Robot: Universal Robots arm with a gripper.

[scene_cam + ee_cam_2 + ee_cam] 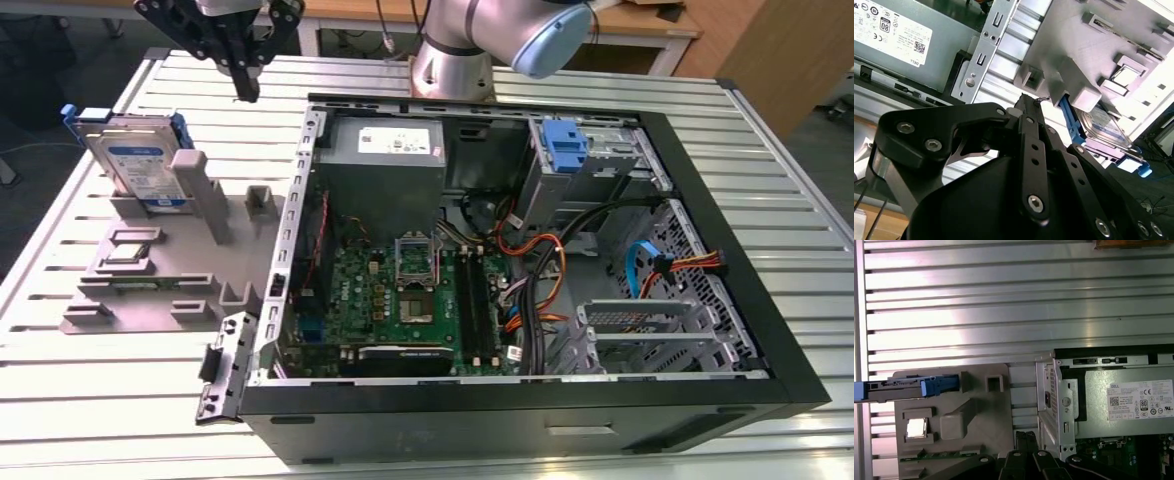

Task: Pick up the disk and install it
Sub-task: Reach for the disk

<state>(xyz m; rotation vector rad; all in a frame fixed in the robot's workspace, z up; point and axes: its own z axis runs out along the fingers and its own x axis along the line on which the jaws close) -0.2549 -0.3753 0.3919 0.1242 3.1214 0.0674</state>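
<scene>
on a ribbed aluminium table [94, 400], the disk [138, 165] stands on edge in a grey parts holder [147, 290], at nine o'clock from the open computer case [534, 420] in the exterior view. the gripper [247, 92] hangs at one o'clock from the disk, fingers pressed together, holding nothing. wooden furniture [781, 50] stands behind.

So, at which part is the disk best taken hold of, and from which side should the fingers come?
Probably the top edge, from above, with one finger on each flat face. The disk stands on edge in the grey holder, so its lower part is boxed in and the top is free. The gripper is shut, so it must open first.
</scene>
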